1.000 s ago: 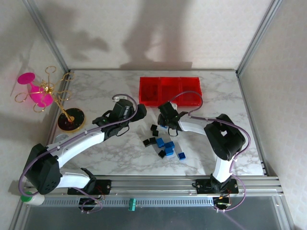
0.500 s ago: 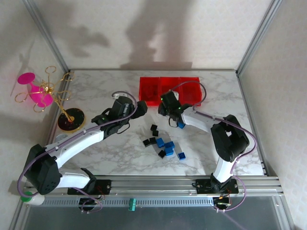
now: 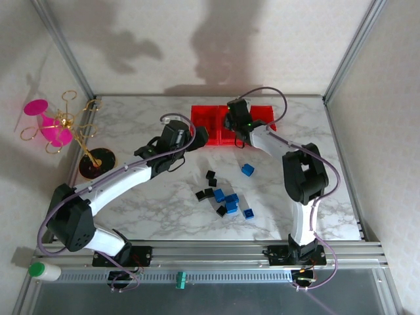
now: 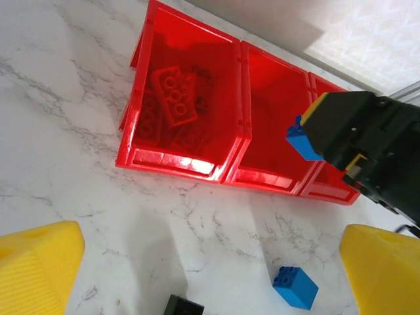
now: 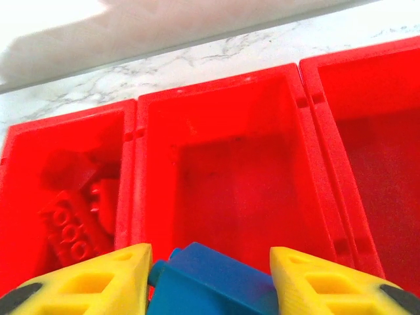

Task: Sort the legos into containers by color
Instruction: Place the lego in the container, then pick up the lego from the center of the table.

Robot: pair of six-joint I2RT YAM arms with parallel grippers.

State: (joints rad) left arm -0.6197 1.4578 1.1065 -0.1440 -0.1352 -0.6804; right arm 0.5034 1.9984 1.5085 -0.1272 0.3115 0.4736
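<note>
The right arm has swung up from the loose pile to the containers (image 4: 197,164), carrying a blue lego (image 4: 300,140) that now hangs at the near side of the middle compartment (image 5: 230,164). The right end effector (image 5: 209,257) has the brick pinched between its yellow fingers, so the drop is not yet made. The left arm has also edged forward; the left end effector (image 3: 195,136) hovers just short of the left compartment (image 5: 20,170), jaws spread wide and holding nothing.

The left compartment already holds a heap of red legos (image 4: 176,97), and no red brick is to be seen loose on the table (image 3: 144,197), so the red sort looks finished. No brick shows in the middle compartment, nor in the visible part of the right compartment (image 5: 380,144), so this blue piece appears to be the first of its colour to arrive.

One lone blue lego (image 3: 247,170) lies by itself between the bins and the pile. Nearer the arms' bases, the other blue legos (image 3: 231,199) sit mixed with the black legos (image 3: 210,175) in a scattered cluster. By that count roughly a third of the job is done, with the blues barely begun and the blacks untouched.

At the table's left edge stands a gold rack (image 3: 72,125) on a black disc.
</note>
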